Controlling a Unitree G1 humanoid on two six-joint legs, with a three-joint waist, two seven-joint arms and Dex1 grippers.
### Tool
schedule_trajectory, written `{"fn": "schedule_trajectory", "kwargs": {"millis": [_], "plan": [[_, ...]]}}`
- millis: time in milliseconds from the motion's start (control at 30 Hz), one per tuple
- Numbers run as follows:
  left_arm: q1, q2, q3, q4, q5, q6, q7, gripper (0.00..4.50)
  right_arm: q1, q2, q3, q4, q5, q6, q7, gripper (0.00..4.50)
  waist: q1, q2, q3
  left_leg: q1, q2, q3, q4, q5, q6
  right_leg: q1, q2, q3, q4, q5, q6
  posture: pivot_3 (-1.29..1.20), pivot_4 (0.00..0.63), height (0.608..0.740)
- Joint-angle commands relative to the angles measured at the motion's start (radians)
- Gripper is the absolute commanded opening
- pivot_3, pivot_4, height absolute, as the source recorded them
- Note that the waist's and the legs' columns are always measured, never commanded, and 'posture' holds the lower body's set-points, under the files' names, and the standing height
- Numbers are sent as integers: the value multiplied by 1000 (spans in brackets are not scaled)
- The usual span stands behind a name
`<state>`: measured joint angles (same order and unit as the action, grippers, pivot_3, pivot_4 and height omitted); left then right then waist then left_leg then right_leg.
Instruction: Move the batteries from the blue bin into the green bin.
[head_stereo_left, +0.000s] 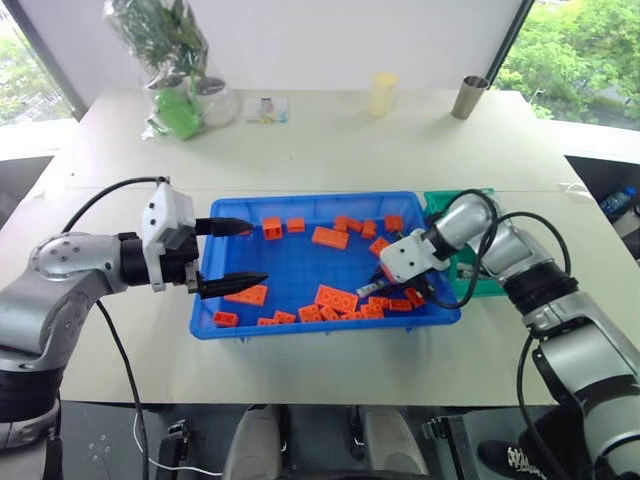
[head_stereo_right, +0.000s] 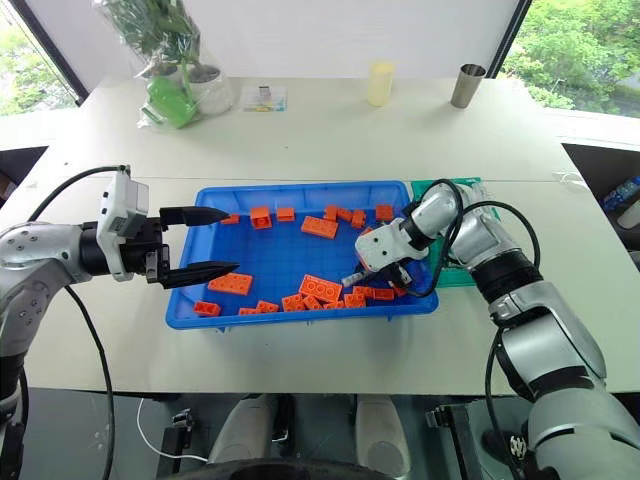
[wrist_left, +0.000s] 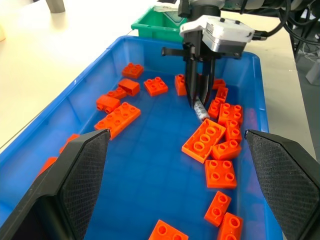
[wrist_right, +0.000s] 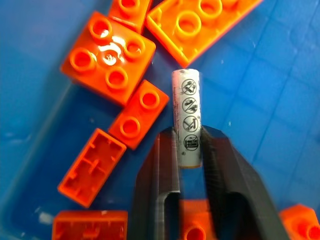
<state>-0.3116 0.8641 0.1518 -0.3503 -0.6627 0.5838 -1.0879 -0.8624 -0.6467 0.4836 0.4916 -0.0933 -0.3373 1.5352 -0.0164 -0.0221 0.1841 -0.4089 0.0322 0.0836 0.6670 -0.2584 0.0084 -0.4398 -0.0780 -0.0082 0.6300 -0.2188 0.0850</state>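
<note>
Item: 1 battery (wrist_right: 186, 117), held low in the blue bin (head_stereo_left: 300, 250), among orange bricks (wrist_left: 207, 140).
Right gripper (wrist_right: 189, 150): fingers closed on battery's lower end; long axis ran along the fingers.
Left gripper (head_stereo_left: 232, 255): spread wide, nothing held, farther off.
Destination: green bin (wrist_left: 155, 22), just beyond right arm.

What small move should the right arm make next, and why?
Probably lift straight up. The right gripper is shut on a battery, its fingers pinching one end, still low in the blue bin among orange bricks. Rising first clears the bricks and rim before swinging to the green bin.
</note>
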Motion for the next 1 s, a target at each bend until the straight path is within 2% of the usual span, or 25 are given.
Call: {"fn": "schedule_trajectory", "kwargs": {"millis": [33, 200, 333, 500, 667, 700, 733, 800, 900, 1000], "plan": [[-27, 10, 20, 1, -7, -11, -5, 4500, 5, -1, -49, -48, 24, 51, -27, 14, 0, 0, 0, 0, 0, 0, 0, 0, 0, 0, 0, 0, 0, 0, 0, 0, 150, 736], [-39, 7, 7, 15, 1, -22, -15, 4500, 2, -23, -139, -138, 90, 226, -63, 14, 2, 0, 0, 0, 0, 0, 0, 0, 0, 0, 0, 0, 0, 0, 0, 0, 150, 736], [-56, 2, -10, 35, 11, -30, -28, 4500, -8, -144, -333, -241, 196, 507, -123, 14, 10, 1, 0, -1, 0, -1, 0, 0, 0, 0, -1, 0, 0, 0, 0, 0, 150, 736], [-61, -4, -19, 61, 20, -40, -42, 4500, 102, -300, -462, -284, 221, 615, -175, 14, 10, 0, 0, -1, -1, 0, 0, 0, 1, 0, -2, 0, -2, -1, -2, 0, 150, 736], [-70, -14, -23, 92, 13, -32, -57, 4500, 259, -332, -536, -327, 215, 678, -295, 14, -2, 0, 0, 0, 0, 1, -1, 0, 1, 0, -2, 0, -1, -1, -2, 0, 150, 736], [-74, -18, -23, 101, 15, -33, -57, 4500, 284, -325, -545, -339, 218, 685, -320, 1016, -2, 0, 0, 0, 0, 1, -1, 0, 1, 0, -1, 0, -1, -1, -2, 0, 150, 736], [-78, -22, -24, 108, 16, -33, -56, 4500, 301, -317, -553, -349, 220, 691, -345, 1362, -3, 0, 0, 1, 0, 1, -1, 0, 1, 0, -1, 0, 0, -1, -1, 0, 150, 736], [-83, -24, -23, 123, 19, -35, -60, 4500, 320, -311, -560, -360, 218, 688, -386, 2428, -3, 0, 0, 1, 0, 1, 0, 0, 0, 0, -1, 0, 0, -1, -1, 0, 150, 736], [-86, -16, -10, 154, 22, -38, -65, 4500, 346, -326, -598, -375, 252, 666, -390, 3767, 2, 0, 0, 0, 0, 2, 0, 0, 0, 0, -1, 0, 0, -1, -1, 0, 150, 736], [-71, 22, 53, 215, 14, -34, -79, 4500, 396, -394, -678, -355, 308, 620, -316, 3767, 6, 0, 0, 0, -1, 1, 0, 0, 0, 0, -1, 0, -1, 0, 0, 0, 150, 736]]}}
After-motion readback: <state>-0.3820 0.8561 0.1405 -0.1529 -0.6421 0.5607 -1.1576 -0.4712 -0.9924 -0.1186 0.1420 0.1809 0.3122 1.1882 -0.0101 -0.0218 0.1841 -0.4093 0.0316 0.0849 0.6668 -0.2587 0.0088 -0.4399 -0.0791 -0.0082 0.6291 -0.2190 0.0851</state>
